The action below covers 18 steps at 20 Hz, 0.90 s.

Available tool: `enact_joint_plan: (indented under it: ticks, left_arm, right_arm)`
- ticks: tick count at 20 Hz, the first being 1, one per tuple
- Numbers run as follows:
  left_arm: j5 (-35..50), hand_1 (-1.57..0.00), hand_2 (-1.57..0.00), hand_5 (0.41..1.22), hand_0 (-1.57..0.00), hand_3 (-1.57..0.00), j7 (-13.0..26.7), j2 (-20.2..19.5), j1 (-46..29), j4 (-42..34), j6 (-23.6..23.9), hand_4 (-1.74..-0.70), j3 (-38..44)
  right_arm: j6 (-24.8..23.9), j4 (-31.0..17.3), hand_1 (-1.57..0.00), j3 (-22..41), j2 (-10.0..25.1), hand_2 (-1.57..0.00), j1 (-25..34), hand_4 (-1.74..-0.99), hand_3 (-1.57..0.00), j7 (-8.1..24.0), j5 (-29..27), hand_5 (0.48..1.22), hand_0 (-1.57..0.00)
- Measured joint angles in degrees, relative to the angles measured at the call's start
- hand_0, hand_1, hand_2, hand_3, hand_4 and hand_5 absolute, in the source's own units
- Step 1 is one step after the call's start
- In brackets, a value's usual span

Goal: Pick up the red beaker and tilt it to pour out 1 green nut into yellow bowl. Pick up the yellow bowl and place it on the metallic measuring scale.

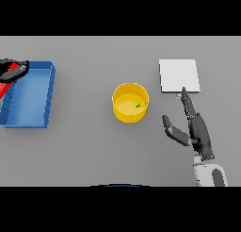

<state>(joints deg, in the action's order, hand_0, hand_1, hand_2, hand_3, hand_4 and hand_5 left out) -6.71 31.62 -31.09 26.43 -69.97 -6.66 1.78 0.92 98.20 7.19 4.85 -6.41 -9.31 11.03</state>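
The bowl [130, 102], nut [138, 105] inside, lies left of my right hand [197, 129], the nearer one. Its fingers are relaxed; my left hand [12, 70] grips the beaker [5, 87].

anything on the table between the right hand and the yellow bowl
Nothing: in the head view only bare grey table separates the right hand from the yellow bowl, which holds a green nut.

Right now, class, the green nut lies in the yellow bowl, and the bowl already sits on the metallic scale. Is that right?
Not quite. The head view shows the green nut in the yellow bowl, but the bowl stands on the grey table, apart from the metallic scale, which is to its right.
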Motion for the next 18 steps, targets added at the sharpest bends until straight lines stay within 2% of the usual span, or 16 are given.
enact_joint_plan:
  ticks: [2,3,5,8,9,10,11,12,14,16,17,18]
  left_arm:
    - [-1.2,-0.28,-0.27,0.632,-0.31,-0.28,1.3,-0.7,0.1,-0.2,-1.7,-0.84,-1.6]
    - [-2.1,-0.22,-0.21,0.627,-0.25,-0.22,1.6,-1.3,0.2,0.7,-2.2,-0.83,-2.1]
    - [-4.1,-0.14,-0.14,0.627,-0.16,-0.14,1.9,-1.7,0.9,1.9,-2.0,-0.8,-3.2]
    - [-5.1,-0.07,-0.07,0.631,-0.08,-0.07,-6.5,-1.5,1.3,2.3,-0.2,-0.78,-3.8]
    - [-5.0,-0.06,-0.06,0.633,-0.06,-0.06,-6.9,-1.4,1.8,2.3,0.2,-0.78,-3.7]
    - [-4.5,-0.05,-0.04,0.635,-0.05,-0.05,-7.8,-1.0,1.2,1.7,0.8,-0.78,-3.3]
    - [-4.3,-0.04,-0.03,0.644,-0.04,-0.04,-5.2,-0.5,1.0,1.2,1.2,-0.78,-3.2]
    - [-3.6,-0.03,-0.03,0.652,-0.03,-0.03,-5.3,-0.4,0.5,1.1,1.3,-0.79,-2.6]
    - [-2.8,-0.02,-0.02,0.661,-0.02,-0.02,-5.0,0.4,0.1,-0.1,1.7,-0.8,-2.4]
    - [-2.6,-0.01,-0.01,0.673,-0.01,-0.01,-4.7,0.7,-0.1,-0.6,1.9,-0.8,-2.4]
    - [-2.3,-0.01,-0.01,0.678,-0.01,-0.01,-4.1,0.7,-0.1,-0.6,1.6,-0.8,-2.3]
    - [-2.5,-0.01,-0.01,0.683,-0.01,-0.01,-4.0,1.1,0.0,-0.5,2.0,-0.81,-2.4]
  right_arm:
    - [0.0,-1.0,0.0,-0.3,0.0,0.0,1.2,-1.155,0.0,1.4,-0.1,0.67,0.0]
    - [-0.1,-0.4,0.0,-0.1,0.3,0.0,0.5,-1.156,0.0,0.0,0.4,0.665,0.0]
    - [-0.7,-0.3,0.0,0.1,0.5,0.0,0.4,-1.158,0.0,0.4,1.4,0.665,0.0]
    - [-1.2,-1.1,0.0,0.3,0.3,0.0,1.1,-1.144,0.0,0.8,2.3,0.644,0.0]
    - [-1.4,-1.0,0.0,0.4,0.1,0.0,1.0,-1.131,0.0,1.7,2.5,0.631,0.0]
    - [-2.8,-1.3,0.0,1.0,0.3,0.0,2.1,-1.115,0.0,4.8,5.3,0.638,0.0]
    - [-2.2,-1.2,0.0,1.9,0.7,0.0,2.5,-1.087,0.0,4.3,6.2,0.649,0.0]
    - [-0.4,-1.2,0.0,2.1,2.7,0.0,3.3,-1.08,0.0,2.8,6.3,0.662,0.0]
    - [3.0,-2.3,0.0,3.2,6.6,0.0,6.7,-1.103,0.0,3.2,8.1,0.662,0.0]
    - [4.7,-2.5,0.0,5.4,11.0,0.0,9.7,-1.128,0.0,4.5,13.6,0.637,0.0]
    - [5.4,-3.6,0.0,7.1,11.7,0.0,11.8,-1.132,0.0,6.0,16.3,0.631,0.0]
    - [6.2,-4.0,0.0,8.5,13.3,0.0,14.0,-1.137,0.0,5.6,18.8,0.626,0.0]
